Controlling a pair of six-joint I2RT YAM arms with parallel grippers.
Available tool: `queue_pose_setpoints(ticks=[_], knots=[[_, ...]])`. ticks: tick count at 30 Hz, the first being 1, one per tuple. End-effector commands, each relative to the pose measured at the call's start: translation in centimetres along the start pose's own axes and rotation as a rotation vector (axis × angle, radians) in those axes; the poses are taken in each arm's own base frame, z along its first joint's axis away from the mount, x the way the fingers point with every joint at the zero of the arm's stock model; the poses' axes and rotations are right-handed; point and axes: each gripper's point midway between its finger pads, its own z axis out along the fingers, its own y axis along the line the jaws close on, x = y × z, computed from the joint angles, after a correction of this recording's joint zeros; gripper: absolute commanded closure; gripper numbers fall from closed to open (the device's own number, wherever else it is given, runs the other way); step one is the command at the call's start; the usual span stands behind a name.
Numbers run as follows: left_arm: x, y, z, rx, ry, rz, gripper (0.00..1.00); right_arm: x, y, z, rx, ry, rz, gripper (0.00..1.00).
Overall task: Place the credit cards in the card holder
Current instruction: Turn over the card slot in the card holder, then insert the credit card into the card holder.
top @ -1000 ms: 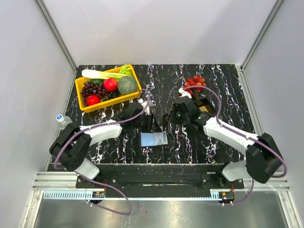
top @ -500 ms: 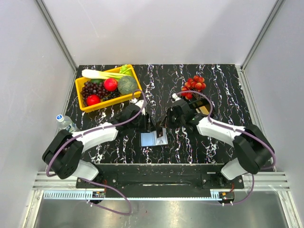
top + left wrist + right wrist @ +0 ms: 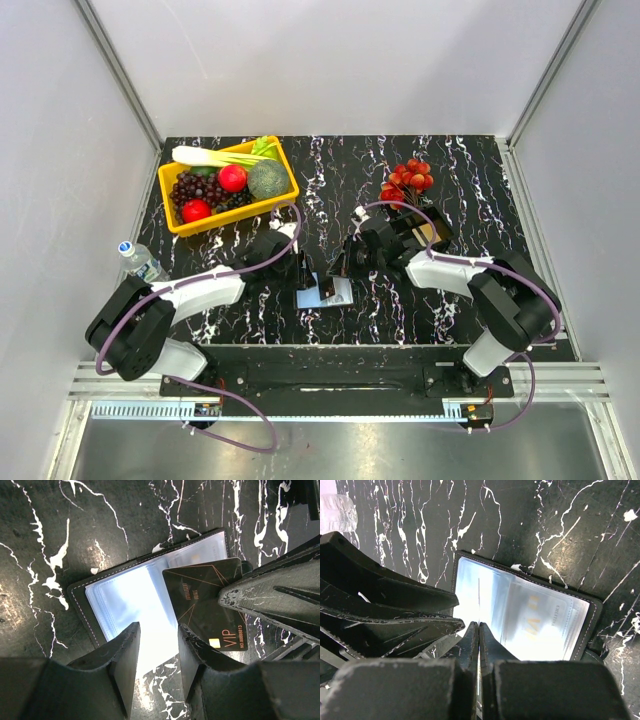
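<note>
Likely light, stiff and slick, the black VIP credit card [image 3: 210, 600] slants over the open card holder [image 3: 125, 597] mid-frame, its right edge pinched by the right end effector [image 3: 479, 628]. Beside it the left end effector [image 3: 159, 630] hangs spread and empty.

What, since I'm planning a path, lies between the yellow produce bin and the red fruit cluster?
Nothing: in the top view, only bare black marbled tabletop separates the yellow produce bin from the red fruit cluster.

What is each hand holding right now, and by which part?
Right hand pinches a black VIP card by one edge over the open card holder. Left hand holds nothing.
</note>
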Motion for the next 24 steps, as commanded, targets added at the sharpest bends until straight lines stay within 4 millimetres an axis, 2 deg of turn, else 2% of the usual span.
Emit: queue_pose_setpoints(ticks=[1, 10, 24], knots=[[-0.9, 0.0, 0.0, 0.003, -0.042, -0.014, 0.60, 0.2, 0.4, 0.6, -0.034, 0.000, 0.003, 1.00], [-0.6, 1.2, -0.4, -0.048, -0.046, -0.004, 0.52, 0.3, -0.3, 0.5, -0.004, -0.012, 0.010, 1.00], [0.3, 2.5, -0.1, -0.094, -0.027, -0.007, 0.51, 0.0, -1.4, 0.0, 0.021, -0.030, 0.038, 1.00]])
